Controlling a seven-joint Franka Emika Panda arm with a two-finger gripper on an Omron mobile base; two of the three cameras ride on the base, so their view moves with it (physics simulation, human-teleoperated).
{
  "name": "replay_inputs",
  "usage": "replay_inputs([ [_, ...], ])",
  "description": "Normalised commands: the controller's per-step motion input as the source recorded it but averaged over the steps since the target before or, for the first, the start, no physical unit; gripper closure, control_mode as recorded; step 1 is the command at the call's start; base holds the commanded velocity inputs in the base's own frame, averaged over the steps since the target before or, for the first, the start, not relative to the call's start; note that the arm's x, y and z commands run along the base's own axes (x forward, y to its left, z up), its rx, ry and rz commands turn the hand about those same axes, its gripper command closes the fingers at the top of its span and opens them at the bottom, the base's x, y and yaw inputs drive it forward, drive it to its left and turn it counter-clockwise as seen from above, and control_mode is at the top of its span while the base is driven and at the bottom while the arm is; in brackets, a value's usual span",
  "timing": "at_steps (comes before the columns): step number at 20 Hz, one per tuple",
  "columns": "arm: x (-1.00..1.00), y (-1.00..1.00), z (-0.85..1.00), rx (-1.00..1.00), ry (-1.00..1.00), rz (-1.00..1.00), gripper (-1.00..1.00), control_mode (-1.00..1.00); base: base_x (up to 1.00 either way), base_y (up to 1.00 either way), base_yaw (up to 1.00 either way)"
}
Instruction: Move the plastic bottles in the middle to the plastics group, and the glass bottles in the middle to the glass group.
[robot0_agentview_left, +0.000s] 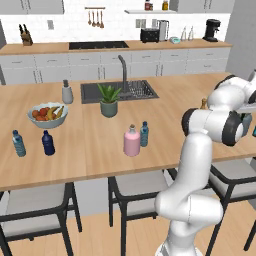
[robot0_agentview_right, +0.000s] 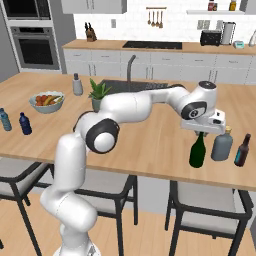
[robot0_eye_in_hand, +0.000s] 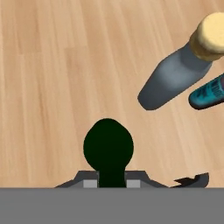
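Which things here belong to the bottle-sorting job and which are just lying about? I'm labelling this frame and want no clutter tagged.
Job:
green wine bottle, in the gripper
grey-blue glass bottle
pink bottle
pale-blue water bottle beside it
plastics group: pale-blue bottle, navy bottle

Lying about:
fruit bowl
potted plant
grey dispenser
dark brown bottle

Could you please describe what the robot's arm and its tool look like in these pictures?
The arm is glossy white, built of thick rounded tube segments linked by dark grey, ring-like joints with white disc caps. It ends in a white wrist block carrying the tool, a small pale grey body with two short dark fingers. No cables, labels or markings are visible on it.
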Motion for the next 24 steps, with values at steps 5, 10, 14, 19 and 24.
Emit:
replay_inputs([
  [5, 0.09, 0.02, -0.26, 0.0, -0.01, 0.0, 1.0, -1.0, 0.0, 0.0, 0.0],
  [10, 0.0, 0.2, -0.38, 0.0, 0.0, 0.0, 1.0, -1.0, 0.0, 0.0, 0.0],
  [14, 0.06, 0.11, -0.31, 0.0, 0.0, 0.0, 1.0, -1.0, 0.0, 0.0, 0.0],
  [19, 0.02, 0.0, -0.33, 0.0, 0.0, 0.0, -1.0, -1.0, 0.0, 0.0, 0.0],
  [24, 0.01, 0.0, -0.26, 0.0, 0.0, 0.0, -1.0, -1.0, 0.0, 0.0, 0.0],
])
